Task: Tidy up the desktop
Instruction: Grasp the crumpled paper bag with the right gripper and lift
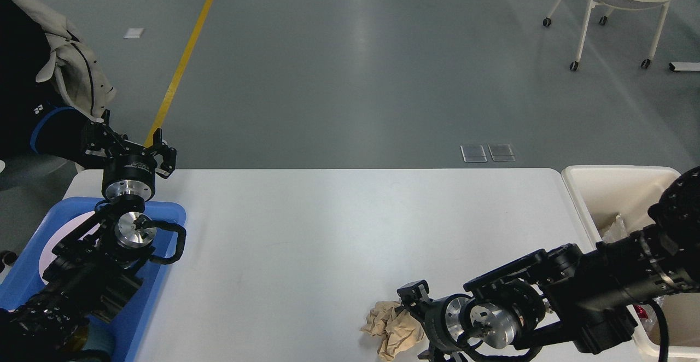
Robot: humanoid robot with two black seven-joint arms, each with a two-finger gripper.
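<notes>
The white desktop [328, 231] fills the middle of the head view. A crumpled brown paper ball [391, 326] lies on it near the front edge, right of centre. My right gripper [418, 323] is low at the ball's right side, open, with one finger [413, 292] behind the ball and the other at the frame's bottom edge. I cannot tell whether the fingers touch the paper. My left gripper [131, 146] is open and empty, held above the far edge of the blue tray [167, 225].
The blue tray holds a white plate [60, 236], mostly hidden by my left arm. A cream-white bin [618, 187] with some waste in it stands off the desktop's right end. Some dark and cream fabric lies at the far left. A chair [618, 1] is far back right.
</notes>
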